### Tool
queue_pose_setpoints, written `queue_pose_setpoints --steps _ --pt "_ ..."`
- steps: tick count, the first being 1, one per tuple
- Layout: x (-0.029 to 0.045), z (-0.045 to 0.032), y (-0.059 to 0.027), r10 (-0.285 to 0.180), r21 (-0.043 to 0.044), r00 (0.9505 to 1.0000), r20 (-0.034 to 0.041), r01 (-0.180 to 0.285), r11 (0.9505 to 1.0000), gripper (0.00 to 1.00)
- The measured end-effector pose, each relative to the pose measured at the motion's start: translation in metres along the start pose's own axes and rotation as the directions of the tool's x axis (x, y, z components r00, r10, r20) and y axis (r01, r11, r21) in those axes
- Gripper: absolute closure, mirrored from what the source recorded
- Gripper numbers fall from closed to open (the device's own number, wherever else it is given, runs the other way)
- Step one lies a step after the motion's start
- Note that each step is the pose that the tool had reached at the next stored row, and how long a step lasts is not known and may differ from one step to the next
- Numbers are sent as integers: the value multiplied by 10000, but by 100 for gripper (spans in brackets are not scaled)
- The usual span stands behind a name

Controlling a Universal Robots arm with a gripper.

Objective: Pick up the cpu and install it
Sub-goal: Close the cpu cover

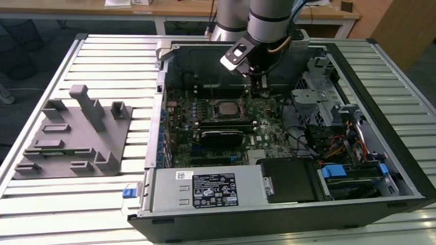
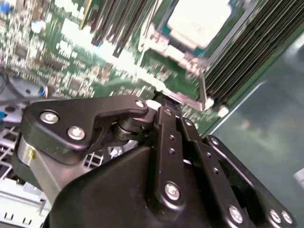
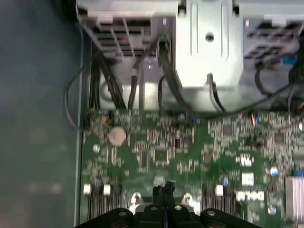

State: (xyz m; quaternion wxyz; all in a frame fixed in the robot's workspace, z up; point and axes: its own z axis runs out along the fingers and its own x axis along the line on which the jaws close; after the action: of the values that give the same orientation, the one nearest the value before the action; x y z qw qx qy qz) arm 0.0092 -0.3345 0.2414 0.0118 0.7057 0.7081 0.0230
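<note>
The cpu [image 1: 225, 107] lies flat inside the black socket frame on the green motherboard [image 1: 269, 130], in the open computer case. In the second wrist view its silvery-white top [image 2: 202, 19] shows within the socket frame. My gripper [image 1: 258, 93] hangs low over the board, just to the exterior view's right of the socket. In the first wrist view the black fingertips [image 3: 160, 191] press together with nothing between them, so the gripper [image 3: 164, 190] is shut and empty. The second wrist view shows the gripper [image 2: 159, 99] close to the socket's metal edge.
A grey plastic holder block [image 1: 75, 138] with posts stands on the slatted table at the exterior view's left. Case walls [image 1: 161, 81] surround the board. A metal drive cage [image 1: 320, 97], cables [image 1: 307, 138] and a power supply [image 1: 211, 189] crowd the right and near sides.
</note>
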Motion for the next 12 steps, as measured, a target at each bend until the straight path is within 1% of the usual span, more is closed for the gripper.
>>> queue_pose_setpoints --steps 2,4,10,11,12 --pt "1 -3 -75 4 -5 10000 -12 -4 10000 89" --pt "1 -6 -113 6 -4 10000 -16 -6 10000 89" --pt "1 -6 -117 4 -4 10000 -17 -4 10000 89" --pt "0 -6 -118 4 15 10000 -19 -4 10000 89" --pt "0 -4 -117 7 104 10000 -20 -7 9999 89"
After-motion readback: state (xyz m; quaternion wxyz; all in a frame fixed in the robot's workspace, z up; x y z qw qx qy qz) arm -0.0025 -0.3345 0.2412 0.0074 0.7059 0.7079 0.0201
